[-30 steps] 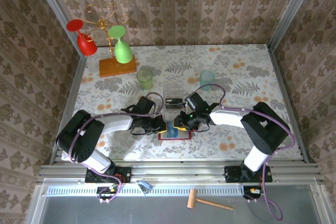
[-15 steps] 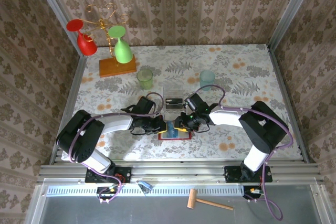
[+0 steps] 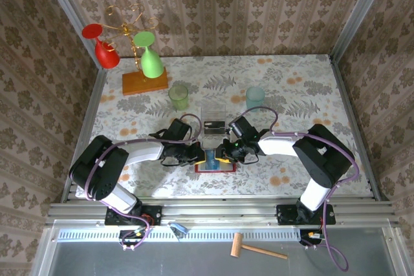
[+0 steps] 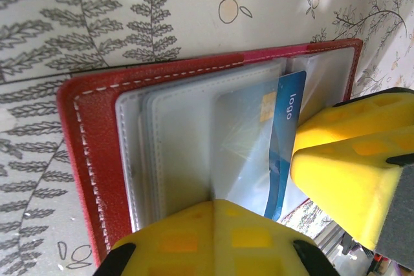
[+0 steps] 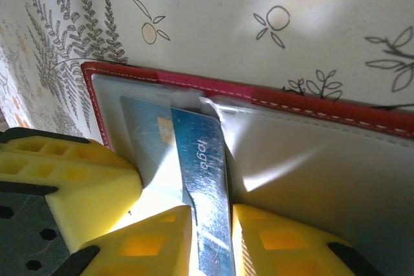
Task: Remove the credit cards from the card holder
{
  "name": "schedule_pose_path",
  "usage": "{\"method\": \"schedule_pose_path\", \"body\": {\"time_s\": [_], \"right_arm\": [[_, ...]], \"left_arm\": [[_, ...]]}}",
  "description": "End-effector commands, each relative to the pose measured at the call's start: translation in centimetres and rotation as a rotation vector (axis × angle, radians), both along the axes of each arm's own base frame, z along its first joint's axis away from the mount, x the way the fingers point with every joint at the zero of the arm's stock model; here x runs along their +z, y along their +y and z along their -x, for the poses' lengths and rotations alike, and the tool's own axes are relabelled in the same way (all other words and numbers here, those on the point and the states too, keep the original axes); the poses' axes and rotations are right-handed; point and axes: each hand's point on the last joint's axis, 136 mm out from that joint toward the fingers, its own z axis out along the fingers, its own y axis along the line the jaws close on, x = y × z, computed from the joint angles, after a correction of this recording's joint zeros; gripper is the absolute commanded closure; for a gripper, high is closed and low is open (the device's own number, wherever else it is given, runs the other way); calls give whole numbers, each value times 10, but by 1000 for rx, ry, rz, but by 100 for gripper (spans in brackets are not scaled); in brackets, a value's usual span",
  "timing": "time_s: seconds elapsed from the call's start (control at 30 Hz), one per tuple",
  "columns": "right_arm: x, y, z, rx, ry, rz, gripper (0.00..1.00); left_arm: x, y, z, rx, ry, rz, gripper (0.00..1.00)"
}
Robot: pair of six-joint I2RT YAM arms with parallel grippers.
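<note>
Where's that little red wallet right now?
Top view: the card holder lies open at the front centre of the table, just nearer than the clear box.

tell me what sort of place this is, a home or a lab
Most likely a robot test cell dressed to look homely, not a real room. Wallpapered panels box in a small floral table, aluminium rails frame it, and a left arm and right arm are bolted at its near edge.

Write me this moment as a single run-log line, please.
phase: card removal | left gripper: shut, tips on card holder clear pockets | right gripper: part open around blue card, card tilted up | holder: open
</note>
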Motion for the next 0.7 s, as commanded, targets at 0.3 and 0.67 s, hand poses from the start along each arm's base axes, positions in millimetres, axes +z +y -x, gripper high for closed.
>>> {"method": "schedule_pose_path", "body": {"time_s": [0.3,0.67], "right_arm": [[11,4,0,-5,-2,-54,81],[6,6,1,-14,14,-76,84]], "left_arm": [[-13,8,9,-10,34,-67,96],[-14,9,10,-12,35,-68,96]]}}
